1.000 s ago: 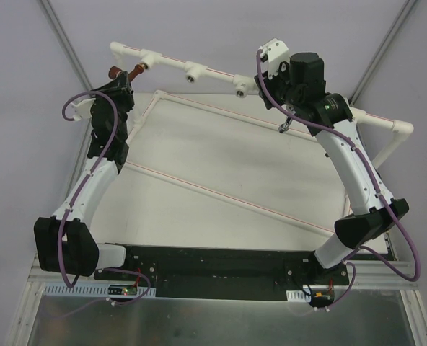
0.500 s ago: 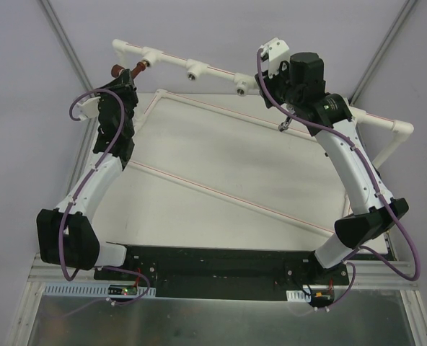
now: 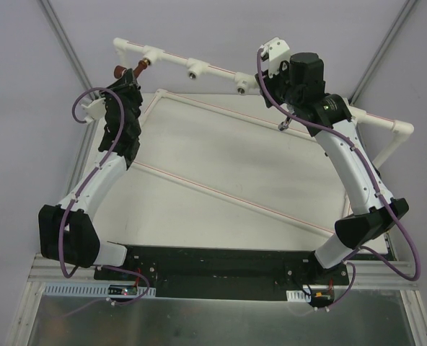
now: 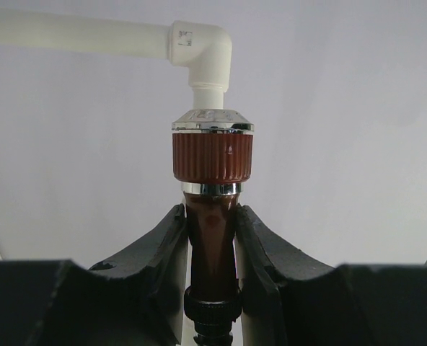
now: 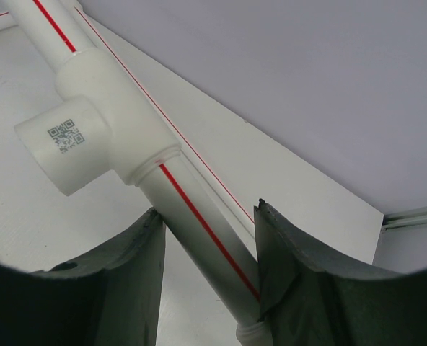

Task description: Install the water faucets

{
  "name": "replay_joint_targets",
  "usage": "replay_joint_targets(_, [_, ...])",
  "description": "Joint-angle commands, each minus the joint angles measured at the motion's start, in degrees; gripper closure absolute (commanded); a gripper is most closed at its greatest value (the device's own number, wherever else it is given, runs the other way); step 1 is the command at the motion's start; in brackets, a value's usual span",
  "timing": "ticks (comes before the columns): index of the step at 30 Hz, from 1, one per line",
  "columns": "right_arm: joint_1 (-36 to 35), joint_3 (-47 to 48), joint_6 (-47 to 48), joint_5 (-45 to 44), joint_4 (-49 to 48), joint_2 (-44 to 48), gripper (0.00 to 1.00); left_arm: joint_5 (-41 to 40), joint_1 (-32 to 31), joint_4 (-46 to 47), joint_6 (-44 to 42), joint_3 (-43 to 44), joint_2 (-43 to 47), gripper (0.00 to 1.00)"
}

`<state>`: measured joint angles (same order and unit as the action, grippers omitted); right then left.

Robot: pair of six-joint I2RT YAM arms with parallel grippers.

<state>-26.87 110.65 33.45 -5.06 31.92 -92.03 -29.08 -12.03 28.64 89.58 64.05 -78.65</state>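
Note:
The reddish-brown water faucet (image 4: 212, 155) has a ribbed knob under a chrome ring. My left gripper (image 4: 210, 209) is shut on its stem. From above, this faucet (image 3: 120, 71) is held level with its brass end next to the left white tee (image 3: 147, 55) on the raised pipe (image 3: 213, 70). My right gripper (image 5: 208, 209) is shut on that white red-striped pipe (image 5: 199, 223), just below a tee (image 5: 76, 144) bearing a QR label. In the top view the right gripper (image 3: 270, 76) sits over the pipe's right stretch. A small silver-grey piece (image 3: 284, 126) shows beside the right forearm; I cannot tell what it is.
The white pipe frame runs along the back and down the right side, with two more tees (image 3: 193, 71) (image 3: 241, 86). A white elbow (image 4: 199, 47) shows beyond the held faucet. Thin red-striped rails cross the white table (image 3: 221, 166).
The left arm has shifted slightly right and its wrist has turned, carrying the reddish-brown faucet a little closer to the left tee. The right arm has not moved.

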Motion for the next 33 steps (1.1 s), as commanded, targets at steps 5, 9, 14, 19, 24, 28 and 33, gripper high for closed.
replay_joint_targets(5, [-1.08, -1.23, -13.50, -3.29, 2.09, 1.24, 1.00, 4.73, -3.96, 4.32, 1.21, 2.48, -1.50, 1.00])
replay_joint_targets(9, [-1.25, -1.31, -13.50, -3.11, 2.09, 1.15, 1.00, 4.83, -4.75, 4.32, 1.56, 2.22, -1.42, 1.00])
replay_joint_targets(14, [-1.34, -1.31, -13.50, -3.03, 2.00, 1.15, 1.00, 5.09, -5.11, 3.70, 1.82, 1.52, -1.07, 1.00])
replay_joint_targets(19, [-1.34, -1.49, -13.15, -2.94, 2.00, 1.15, 1.00, 5.17, -5.11, 3.00, 2.26, 0.64, -0.54, 1.00])
replay_joint_targets(24, [-1.43, -1.75, -13.06, -2.76, 1.92, 1.33, 1.00, 5.52, -4.23, -0.16, 3.23, 0.11, 0.52, 1.00])
replay_joint_targets(28, [-1.43, -2.37, -12.36, -2.50, 1.91, 1.76, 1.00, 13.06, 0.15, -4.91, 6.04, 1.42, 0.61, 1.00])
replay_joint_targets(33, [-1.34, -3.51, -10.43, -1.62, 1.91, 2.47, 1.00, 23.26, 7.27, -6.14, 6.83, 2.48, -0.01, 1.00])
